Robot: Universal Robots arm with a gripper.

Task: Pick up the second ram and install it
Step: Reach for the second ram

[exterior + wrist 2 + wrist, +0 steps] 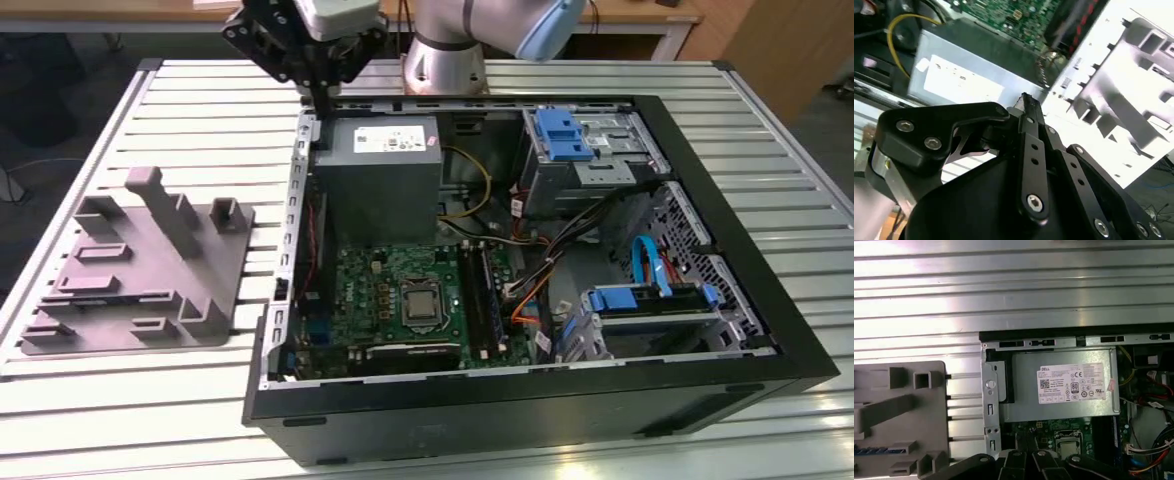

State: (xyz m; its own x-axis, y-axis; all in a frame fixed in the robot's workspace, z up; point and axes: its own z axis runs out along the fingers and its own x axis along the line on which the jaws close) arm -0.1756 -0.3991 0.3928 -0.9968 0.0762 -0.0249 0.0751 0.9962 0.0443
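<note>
My gripper hangs above the back left corner of the open computer case, over the power supply. In the second wrist view its black fingers meet at the tips, and the gripper is shut with nothing in it. A thin dark blue strip, apparently the second ram, rests on edge in the grey fixture, apart from the gripper. The green motherboard lies in the case, with long dark memory slots beside the processor socket.
The grey fixture stands on the slatted metal table, on the exterior view's left of the case. Blue drive cages and loose cables fill the case's right half. The arm's base stands behind the case.
</note>
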